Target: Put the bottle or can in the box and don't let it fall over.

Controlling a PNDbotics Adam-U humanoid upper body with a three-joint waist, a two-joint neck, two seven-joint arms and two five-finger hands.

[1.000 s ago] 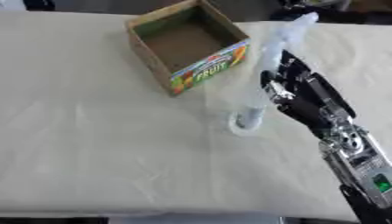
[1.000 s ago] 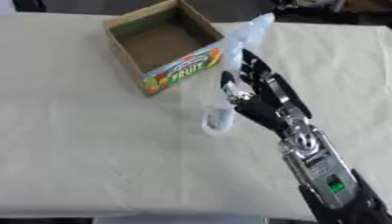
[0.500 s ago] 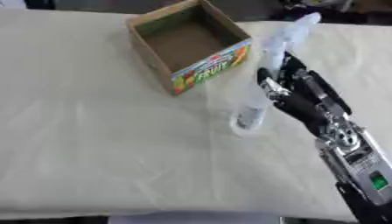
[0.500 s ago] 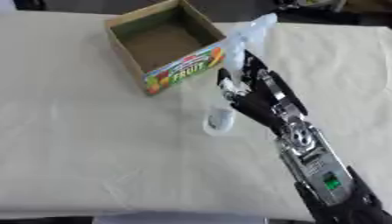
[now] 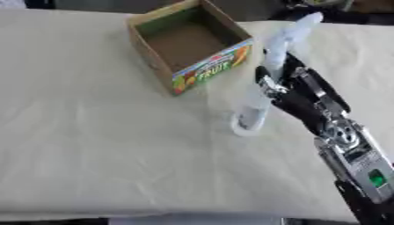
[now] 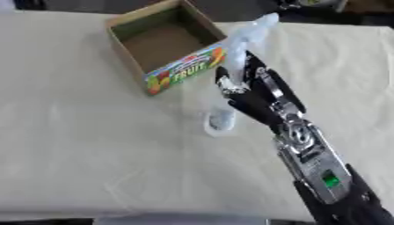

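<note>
my right hand (image 5: 289, 90) covers the bottle's (image 5: 265, 83) middle, my forearm leaves the frame at lower right, and the box's (image 6: 165, 50) label print is blurred.

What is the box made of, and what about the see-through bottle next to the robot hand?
The box looks like cardboard: plain brown, matte inside, with a glossy-looking printed fruit label on its front. The bottle looks like clear plastic, since the cloth shows through it, though glass can't be ruled out. The right hand, open next to it, looks like black plastic with silver metal parts.

The bottle (image 5: 265, 83) stands right of the box (image 5: 188, 44), near it.
</note>
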